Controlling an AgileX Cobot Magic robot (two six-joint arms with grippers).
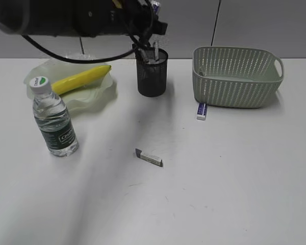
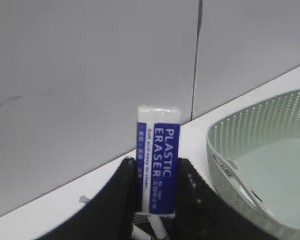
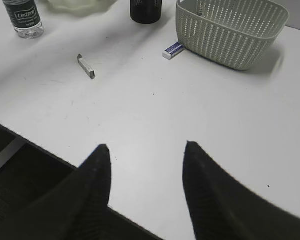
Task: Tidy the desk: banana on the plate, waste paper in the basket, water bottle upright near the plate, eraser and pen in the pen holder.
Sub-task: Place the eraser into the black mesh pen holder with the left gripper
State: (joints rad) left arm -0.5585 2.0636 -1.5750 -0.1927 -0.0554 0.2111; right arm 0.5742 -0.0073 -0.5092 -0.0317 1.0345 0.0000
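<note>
Left wrist view: left gripper [image 2: 157,172] pinches eraser [image 2: 158,159] by its narrow side edges over pen holder [image 1: 152,71]. Light, stiff, grippy. Right gripper [image 3: 146,152] spread, empty.

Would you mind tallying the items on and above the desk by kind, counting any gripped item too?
Erasers: 2, one gripped, one by the basket
Slim grey item: 1, mid-desk
Water bottle: 1
Banana: 1
Plate: 1
Pen holder: 1
Basket: 1
Total: 8, not counting the pen holder's contents
</note>
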